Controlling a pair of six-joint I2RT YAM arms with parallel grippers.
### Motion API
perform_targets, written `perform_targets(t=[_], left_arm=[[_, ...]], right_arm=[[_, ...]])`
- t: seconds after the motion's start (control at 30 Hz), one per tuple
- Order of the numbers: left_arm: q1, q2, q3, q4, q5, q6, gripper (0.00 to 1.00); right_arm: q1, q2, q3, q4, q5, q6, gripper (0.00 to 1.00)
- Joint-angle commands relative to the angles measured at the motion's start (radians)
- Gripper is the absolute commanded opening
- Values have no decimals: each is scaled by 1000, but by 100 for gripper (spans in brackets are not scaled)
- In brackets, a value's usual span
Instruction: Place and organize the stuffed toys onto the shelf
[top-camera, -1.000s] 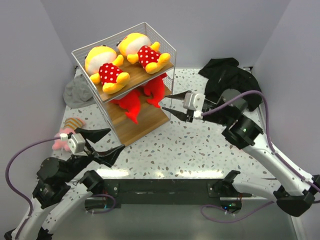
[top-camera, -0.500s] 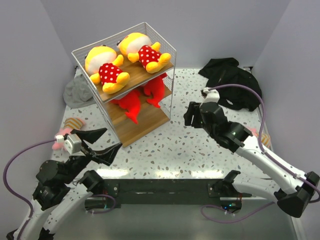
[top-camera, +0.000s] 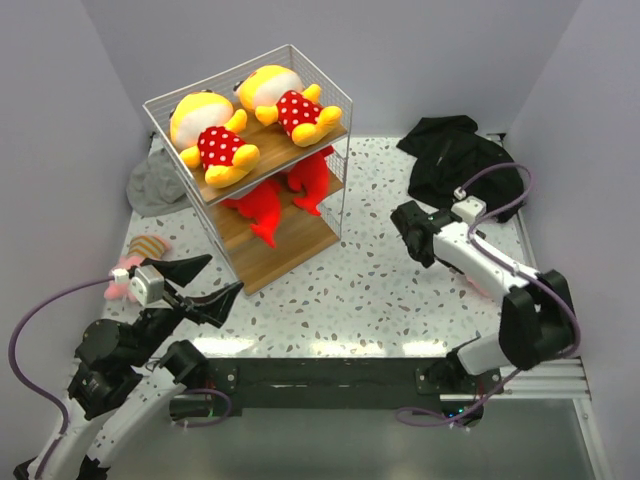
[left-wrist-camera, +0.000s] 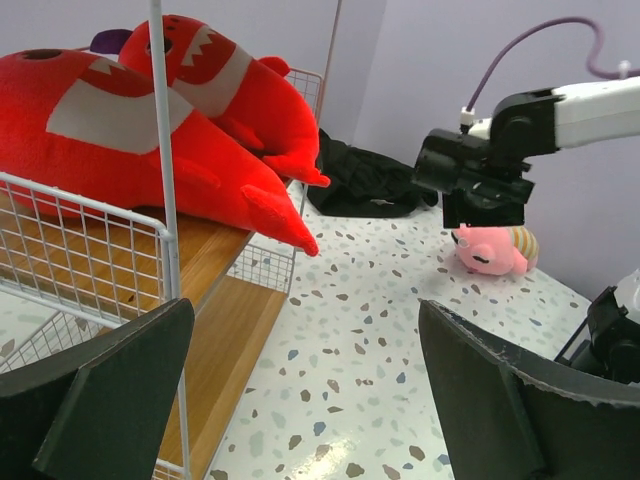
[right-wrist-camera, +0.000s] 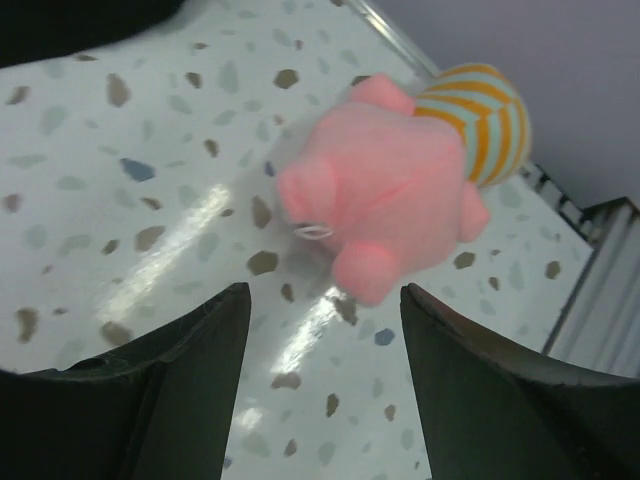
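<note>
Top external view, sweeping in from the left: a pink plush (top-camera: 118, 288) with a striped part lies on the speckled table (top-camera: 370, 290) near the left wall, partly hidden behind the left gripper (top-camera: 227, 274). That gripper hovers with its jaws spread wide and nothing between them, aimed toward the shelf (top-camera: 290, 245). Further back, a grey hat (top-camera: 155, 185) sits just beside the rack's left wall. On the top board, two yellow dolls (top-camera: 210, 140) in red dotted outfits lie side by side. On the middle board, two red sharks (left-wrist-camera: 130, 130) lie side by side too, white toothy mouths showing. Moving right, there's a black cloth heap (top-camera: 455, 160) at the back. In front of it the right gripper (right-wrist-camera: 322, 295) points down at the table, jaws parted and holding nothing. The second pink plush (right-wrist-camera: 390, 200) lies on the table just beyond its fingertips, striped end turned away from them.
</note>
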Motion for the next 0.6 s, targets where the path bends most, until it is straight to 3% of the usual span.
perform_targets(t=[0.0, 0.13, 0.3, 0.5, 0.57], left_arm=[[-5, -93, -3, 31, -11, -15, 100], [-4, -94, -3, 31, -11, -16, 100], [-5, -94, -3, 31, -14, -16, 100], [-5, -91, -3, 31, -18, -16, 100], [-4, -85, -3, 31, -15, -15, 100]], right_arm=[[-93, 185, 69, -176, 184, 170, 68], [-154, 379, 140, -384, 224, 362, 77], [-173, 547, 207, -448, 259, 385, 78], [-188, 581, 221, -354, 255, 223, 82], [-188, 543, 207, -229, 210, 39, 84]])
